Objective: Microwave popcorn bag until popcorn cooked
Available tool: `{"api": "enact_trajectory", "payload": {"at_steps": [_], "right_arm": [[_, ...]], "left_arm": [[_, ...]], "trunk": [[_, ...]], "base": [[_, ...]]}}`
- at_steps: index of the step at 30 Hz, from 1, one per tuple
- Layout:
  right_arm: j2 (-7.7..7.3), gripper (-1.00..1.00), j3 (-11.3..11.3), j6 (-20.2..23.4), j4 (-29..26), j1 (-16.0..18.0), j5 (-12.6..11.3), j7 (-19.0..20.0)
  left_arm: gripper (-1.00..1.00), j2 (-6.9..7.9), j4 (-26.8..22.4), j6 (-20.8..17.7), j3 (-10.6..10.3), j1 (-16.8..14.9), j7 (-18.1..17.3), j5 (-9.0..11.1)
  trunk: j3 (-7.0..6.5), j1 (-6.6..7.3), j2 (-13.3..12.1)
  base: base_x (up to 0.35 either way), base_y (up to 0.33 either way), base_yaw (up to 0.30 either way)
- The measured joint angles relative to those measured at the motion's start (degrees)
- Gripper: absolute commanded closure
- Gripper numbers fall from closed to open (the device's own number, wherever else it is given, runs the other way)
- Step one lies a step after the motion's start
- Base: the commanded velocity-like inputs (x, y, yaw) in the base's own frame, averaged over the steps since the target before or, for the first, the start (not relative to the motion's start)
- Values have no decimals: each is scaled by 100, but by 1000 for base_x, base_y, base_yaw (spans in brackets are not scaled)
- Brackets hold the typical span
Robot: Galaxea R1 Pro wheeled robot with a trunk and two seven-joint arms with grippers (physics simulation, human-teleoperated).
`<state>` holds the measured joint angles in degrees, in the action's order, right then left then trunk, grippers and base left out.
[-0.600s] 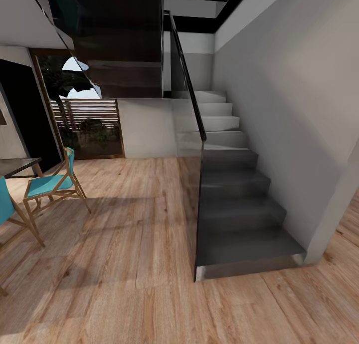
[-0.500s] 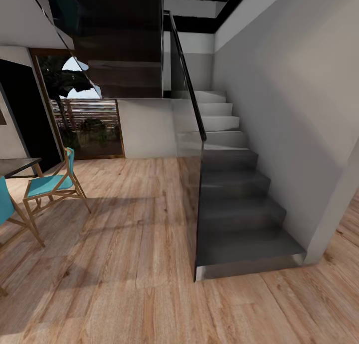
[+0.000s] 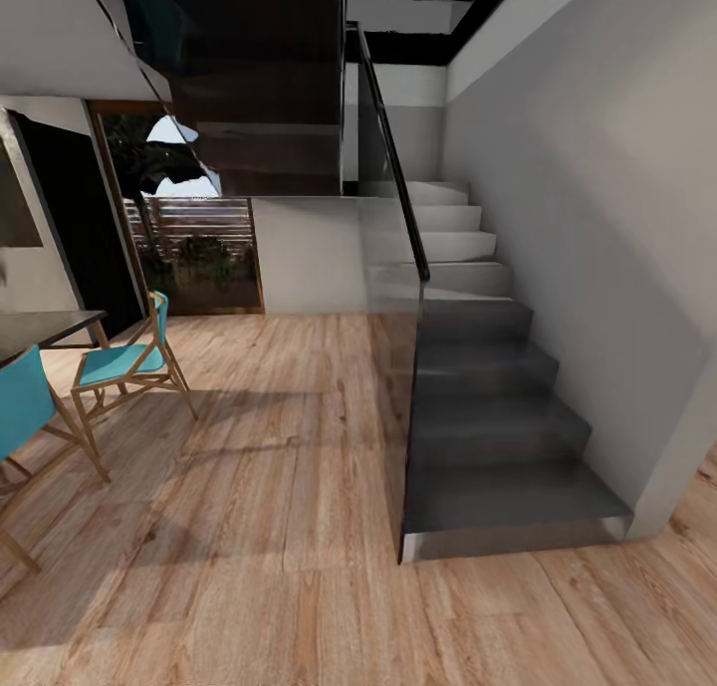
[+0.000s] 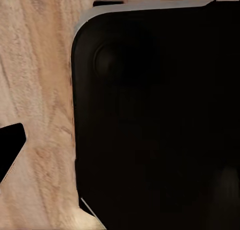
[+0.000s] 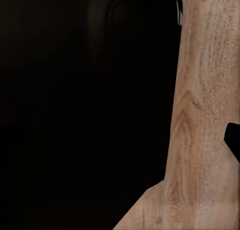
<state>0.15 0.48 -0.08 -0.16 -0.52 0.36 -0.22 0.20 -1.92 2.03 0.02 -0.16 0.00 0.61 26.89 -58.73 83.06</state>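
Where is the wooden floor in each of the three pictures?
Head view: the wooden floor spreads across the lower half, under the blue chairs and up to the dark staircase.
Left wrist view: the floor is beside a big black rounded shape.
Right wrist view: the floor runs as a strip beside a black mass.
Shared landmark: the pale wood-grain planks.

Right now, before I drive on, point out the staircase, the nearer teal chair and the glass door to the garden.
staircase (image 3: pixel 503 487): head view, tread of the lowest dark step.
nearer teal chair (image 3: pixel 22 404): head view, its teal backrest.
glass door (image 3: pixel 194 238): head view, the pane showing plants outside.
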Motion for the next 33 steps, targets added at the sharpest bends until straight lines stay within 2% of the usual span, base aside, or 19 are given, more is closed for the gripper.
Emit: {"api": "enact_trajectory", "payload": {"at_steps": [5, 33], "right_arm": [[13, -100, 2, -6, 0, 0, 8, -5], [11, -100, 0, -8, 2, 0, 11, -6]], "left_arm": [[-100, 196, -2, 19, -13, 0, 15, -6], [-100, 191, -2, 20, -25, 0, 16, 11]], "trunk": [[0, 0, 0], [0, 0, 0]], "base": [[0, 0, 275], [0, 0, 276]]}}
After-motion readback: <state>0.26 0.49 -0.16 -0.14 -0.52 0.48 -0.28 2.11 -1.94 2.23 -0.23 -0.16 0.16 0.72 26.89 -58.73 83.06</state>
